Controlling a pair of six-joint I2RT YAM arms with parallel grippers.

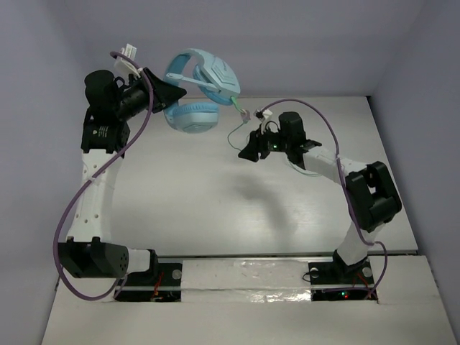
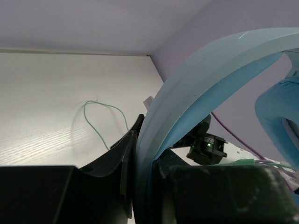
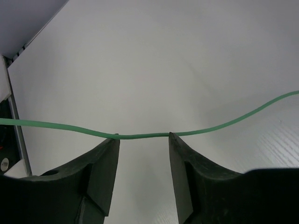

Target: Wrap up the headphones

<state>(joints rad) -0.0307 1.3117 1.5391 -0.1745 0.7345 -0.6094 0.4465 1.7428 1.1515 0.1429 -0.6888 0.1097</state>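
Left gripper (image 1: 169, 92) clamps the headphones (image 1: 194, 115) by their stiff band (image 2: 196, 88) near the far left corner; right gripper (image 1: 248, 149) gapes, limp light cord (image 3: 224, 125) across its tips, needs pinching

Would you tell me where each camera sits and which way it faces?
Top external: above, behind the bases, facing down on the table; both arms show.
Left wrist: faces along its fingers, clamped on the headband.
Right wrist: faces the table between its open fingers, cord across their tips.
All three show the cord.

White table (image 1: 215, 208), faintly wood-grained
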